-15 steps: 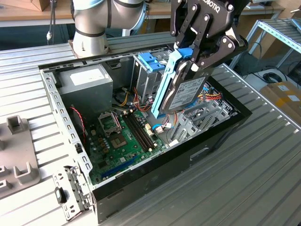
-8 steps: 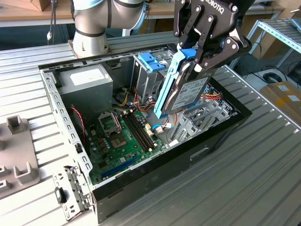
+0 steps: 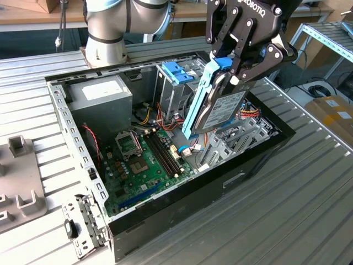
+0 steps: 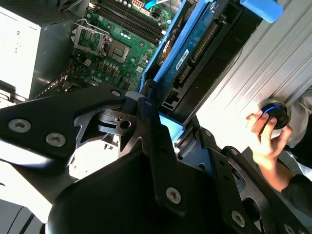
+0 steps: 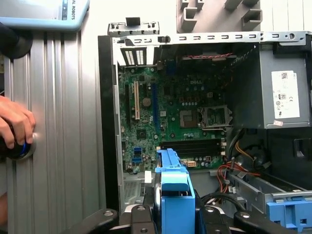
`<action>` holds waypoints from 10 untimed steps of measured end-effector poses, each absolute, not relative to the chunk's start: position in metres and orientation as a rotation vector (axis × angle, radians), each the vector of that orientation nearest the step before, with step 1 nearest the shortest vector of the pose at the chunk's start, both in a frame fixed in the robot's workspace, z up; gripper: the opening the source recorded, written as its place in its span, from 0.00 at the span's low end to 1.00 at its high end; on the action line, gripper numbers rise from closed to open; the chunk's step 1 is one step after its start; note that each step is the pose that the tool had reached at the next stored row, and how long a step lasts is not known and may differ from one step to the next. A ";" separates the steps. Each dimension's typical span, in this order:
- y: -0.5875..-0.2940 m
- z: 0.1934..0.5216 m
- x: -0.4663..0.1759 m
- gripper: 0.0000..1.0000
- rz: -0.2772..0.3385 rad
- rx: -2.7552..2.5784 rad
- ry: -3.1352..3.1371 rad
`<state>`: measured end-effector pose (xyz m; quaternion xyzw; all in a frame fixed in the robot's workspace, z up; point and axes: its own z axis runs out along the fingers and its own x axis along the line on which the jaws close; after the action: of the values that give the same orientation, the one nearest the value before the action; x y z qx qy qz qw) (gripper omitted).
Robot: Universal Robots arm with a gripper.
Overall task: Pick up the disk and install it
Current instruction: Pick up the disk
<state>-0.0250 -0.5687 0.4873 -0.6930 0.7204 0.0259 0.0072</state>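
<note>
Jaws clamped on the disk; it hangs steeply tilted over the open computer case.

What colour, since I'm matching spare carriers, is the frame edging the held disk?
Light blue; the exterior view shows the frame on the disk best.

silver, blue-framed disk tilted steeply above the case.

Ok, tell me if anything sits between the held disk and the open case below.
Nothing solid visible: the gripper holds the disk tilted above the open case, though loose cables lie beneath its lower end.
</note>
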 end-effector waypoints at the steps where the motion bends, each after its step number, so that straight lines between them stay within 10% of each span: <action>1: -0.569 0.487 -0.024 0.37 0.081 -2.167 2.253; 10: -0.572 0.486 -0.019 0.37 0.081 -2.167 2.253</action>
<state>-0.0194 -0.5717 0.4864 -0.6930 0.7204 0.0259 0.0073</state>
